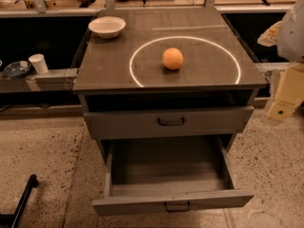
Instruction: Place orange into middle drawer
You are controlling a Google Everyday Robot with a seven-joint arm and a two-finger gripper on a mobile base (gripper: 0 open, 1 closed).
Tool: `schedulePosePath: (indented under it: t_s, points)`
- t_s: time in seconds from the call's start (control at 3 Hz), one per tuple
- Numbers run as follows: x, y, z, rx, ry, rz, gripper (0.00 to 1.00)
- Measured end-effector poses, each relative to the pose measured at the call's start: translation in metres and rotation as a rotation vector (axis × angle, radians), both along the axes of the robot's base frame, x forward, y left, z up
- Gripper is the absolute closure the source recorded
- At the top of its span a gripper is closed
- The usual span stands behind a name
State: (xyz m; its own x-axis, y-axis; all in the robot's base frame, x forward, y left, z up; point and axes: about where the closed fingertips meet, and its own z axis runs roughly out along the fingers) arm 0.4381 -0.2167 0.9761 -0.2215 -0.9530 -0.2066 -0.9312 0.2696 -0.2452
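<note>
The gripper [286, 97], a cream-coloured piece at the right edge, hangs beside the cabinet's right side, apart from everything; it is wide open. The orange [172, 58] sits on the cabinet top [108, 63], inside a bright white ring [134, 72], well left of the gripper. Below and nearer, the middle drawer [128, 205] is pulled far out. The upper drawer [133, 123] juts slightly. A white bowl [107, 26] stands at the far left corner. A paper cup [38, 63] stands on a ledge further left.

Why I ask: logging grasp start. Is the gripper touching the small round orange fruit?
Apart. Camera view: gripper at right edge, orange on cabinet top, wide gap between.
</note>
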Motion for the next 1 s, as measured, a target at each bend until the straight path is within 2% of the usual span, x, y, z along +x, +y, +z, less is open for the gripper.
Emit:
schedulePosePath:
  t_s: [0.33, 0.67, 1.0]
  points:
    - [0.000, 0.000, 0.000, 0.000, 0.000, 0.000, 0.00]
    - [0.029, 0.027, -0.005, 0.060, -0.026, 0.031, 0.00]
    - [0.094, 0.081, -0.005, 0.148, -0.076, 0.111, 0.00]
